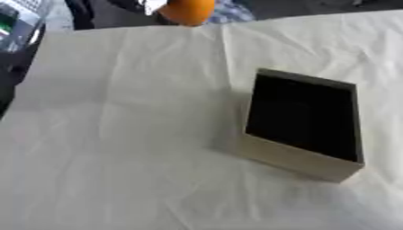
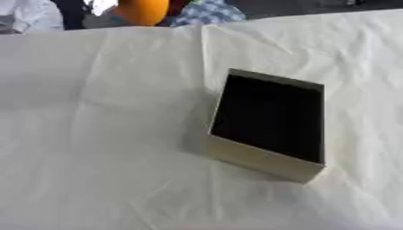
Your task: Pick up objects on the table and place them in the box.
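Note:
An open box [image 1: 297, 158] with tan walls and a dark inside stands on the white cloth, right of the middle. Its inside looks dark and I make out nothing in it. An orange round object [image 1: 187, 11] shows at the far edge of the table, top centre; whether it rests on the cloth or is held I cannot tell. Part of my left arm shows in the left eye view.
The table is covered by a creased white cloth [image 1: 118, 134]. My dark left arm runs slantwise at the upper left of the left eye view, in front of it. Patterned blue fabric [image 2: 206, 12] lies past the far edge.

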Motion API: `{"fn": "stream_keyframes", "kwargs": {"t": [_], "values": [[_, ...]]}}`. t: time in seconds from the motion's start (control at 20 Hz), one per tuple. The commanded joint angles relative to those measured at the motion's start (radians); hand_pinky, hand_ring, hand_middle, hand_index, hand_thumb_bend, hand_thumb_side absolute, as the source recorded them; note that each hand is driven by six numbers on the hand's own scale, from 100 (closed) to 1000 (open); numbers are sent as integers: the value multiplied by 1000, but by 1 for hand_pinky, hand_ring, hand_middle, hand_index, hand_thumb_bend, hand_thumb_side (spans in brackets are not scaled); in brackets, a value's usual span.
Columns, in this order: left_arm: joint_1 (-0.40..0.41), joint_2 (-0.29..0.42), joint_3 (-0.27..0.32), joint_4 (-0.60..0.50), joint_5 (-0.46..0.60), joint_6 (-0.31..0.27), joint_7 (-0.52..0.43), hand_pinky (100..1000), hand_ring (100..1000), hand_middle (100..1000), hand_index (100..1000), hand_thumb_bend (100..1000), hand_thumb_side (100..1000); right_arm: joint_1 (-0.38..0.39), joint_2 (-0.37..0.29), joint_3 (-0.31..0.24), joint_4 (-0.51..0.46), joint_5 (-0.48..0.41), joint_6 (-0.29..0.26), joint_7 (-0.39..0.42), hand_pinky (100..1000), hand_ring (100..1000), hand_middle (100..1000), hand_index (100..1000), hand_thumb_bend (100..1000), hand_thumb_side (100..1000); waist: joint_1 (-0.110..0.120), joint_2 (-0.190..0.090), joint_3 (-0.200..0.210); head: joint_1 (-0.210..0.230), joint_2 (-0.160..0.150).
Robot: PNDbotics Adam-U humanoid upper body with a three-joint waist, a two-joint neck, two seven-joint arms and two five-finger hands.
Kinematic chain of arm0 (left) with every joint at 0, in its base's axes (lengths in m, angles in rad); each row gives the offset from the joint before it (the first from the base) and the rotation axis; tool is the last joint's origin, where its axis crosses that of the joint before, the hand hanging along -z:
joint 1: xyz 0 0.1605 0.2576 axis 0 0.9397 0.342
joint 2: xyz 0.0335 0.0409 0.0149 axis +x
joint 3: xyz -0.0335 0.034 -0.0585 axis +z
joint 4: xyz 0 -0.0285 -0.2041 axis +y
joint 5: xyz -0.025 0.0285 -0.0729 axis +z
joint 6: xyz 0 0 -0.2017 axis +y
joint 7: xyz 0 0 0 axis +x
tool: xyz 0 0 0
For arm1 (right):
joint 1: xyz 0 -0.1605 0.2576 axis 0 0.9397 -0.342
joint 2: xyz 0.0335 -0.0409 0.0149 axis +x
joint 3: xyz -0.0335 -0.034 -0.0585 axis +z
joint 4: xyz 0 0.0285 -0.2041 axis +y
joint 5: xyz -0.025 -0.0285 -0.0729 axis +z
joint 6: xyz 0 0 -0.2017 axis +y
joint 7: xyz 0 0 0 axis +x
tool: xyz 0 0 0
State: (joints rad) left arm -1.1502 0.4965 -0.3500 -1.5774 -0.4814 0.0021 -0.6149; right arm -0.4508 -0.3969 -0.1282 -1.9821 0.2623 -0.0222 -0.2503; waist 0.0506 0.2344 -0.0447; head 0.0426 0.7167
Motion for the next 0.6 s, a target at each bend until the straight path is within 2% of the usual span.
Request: {"fn": "stream_keyframes", "kwargs": {"t": [0.05, 0.35, 0.6], "values": [[-43, -54, -10, 13, -34, -1, 6, 399, 542, 559, 594, 100, 100, -20, -6, -2, -18, -5, -4, 2, 597, 679, 566, 784, 100, 797, -5, -15, -1, 4, -13], [-81, -212, -33, 82, -125, -4, 24, 403, 546, 561, 597, 100, 100, -38, 10, -4, -18, -4, -2, -9, 597, 681, 568, 784, 100, 798, -8, -6, -19, 11, -21], [-70, -331, -58, 136, -206, -18, 47, 406, 550, 564, 601, 100, 100, -44, 18, -6, -18, -2, 0, -17, 598, 682, 569, 784, 100, 798, -10, -4, -21, 13, -26]]}}
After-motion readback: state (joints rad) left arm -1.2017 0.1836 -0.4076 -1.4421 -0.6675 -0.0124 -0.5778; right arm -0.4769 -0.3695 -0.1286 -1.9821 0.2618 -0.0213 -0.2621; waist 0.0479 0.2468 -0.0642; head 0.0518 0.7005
